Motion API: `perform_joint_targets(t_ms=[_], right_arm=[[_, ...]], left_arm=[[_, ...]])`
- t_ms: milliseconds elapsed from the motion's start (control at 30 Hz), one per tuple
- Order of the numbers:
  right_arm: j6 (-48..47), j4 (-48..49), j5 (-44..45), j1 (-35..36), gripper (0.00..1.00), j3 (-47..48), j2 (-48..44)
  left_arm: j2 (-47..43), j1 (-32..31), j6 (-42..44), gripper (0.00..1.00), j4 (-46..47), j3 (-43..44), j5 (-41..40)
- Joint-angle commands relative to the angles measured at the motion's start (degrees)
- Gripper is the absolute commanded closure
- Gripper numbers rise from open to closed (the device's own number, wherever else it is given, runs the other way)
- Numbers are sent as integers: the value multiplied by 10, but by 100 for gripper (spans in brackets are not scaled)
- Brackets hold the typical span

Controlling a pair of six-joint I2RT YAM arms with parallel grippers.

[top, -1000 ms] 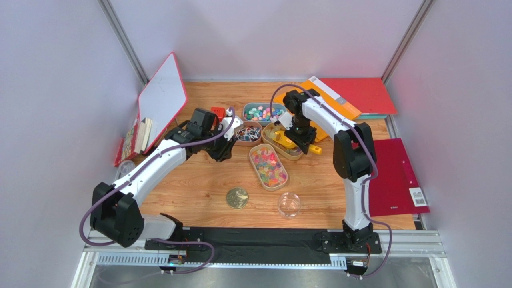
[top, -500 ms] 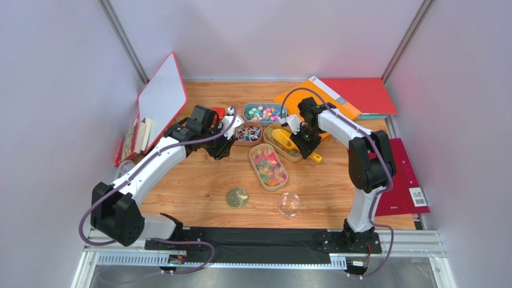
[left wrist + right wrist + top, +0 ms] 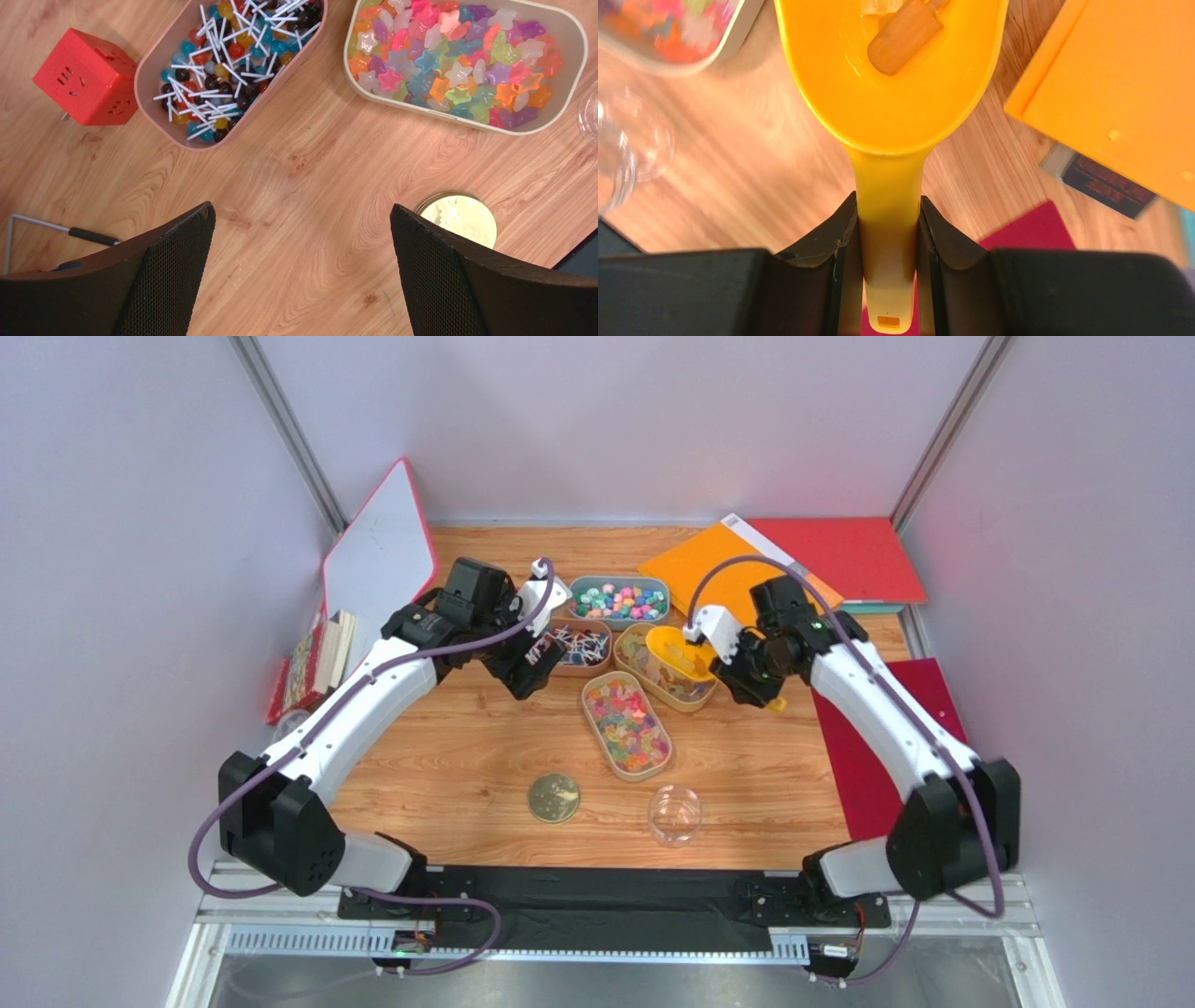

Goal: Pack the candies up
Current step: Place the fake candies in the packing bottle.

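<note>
Here, right gripper pinching a yellow scoop by its handle (candies inside); left gripper fingers spread wide, above the table

Wooden table with 4 candy trays, gold lid, clear jar, red cube, folders.
</note>
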Motion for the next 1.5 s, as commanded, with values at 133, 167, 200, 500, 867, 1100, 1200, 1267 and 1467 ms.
perform_joint_targets(t_ms=[133,167,200,500,867,1100,1200,1267,1467], right_arm=[[-268,-277,48,2,100,-25,-179],[-299,-290,70,4,100,-29,-189],[-312,-302,82,15,100,-35,-199],[-374,-372,229,136,100,-69,-271],[-280,-423,387,291,100,-81,-215],[-217,-438,454,372,100,-87,-185],[-205,-438,485,382,100,-92,-163],[-210,-438,497,390,100,-93,-159],[-234,-438,533,412,100,-114,-171]], left_arm=[[-18,1,-67,0,8,-8,18],[-15,-3,-68,0,5,-7,20],[-14,-5,-66,0,-1,-5,25],[48,-31,-32,18,-55,28,-9],[30,-31,-55,18,15,-3,-24],[12,-31,-69,17,49,-27,-42],[4,-31,-71,17,57,-32,-41],[-5,-31,-72,16,62,-37,-42],[-19,-31,-67,16,84,-44,-52]])
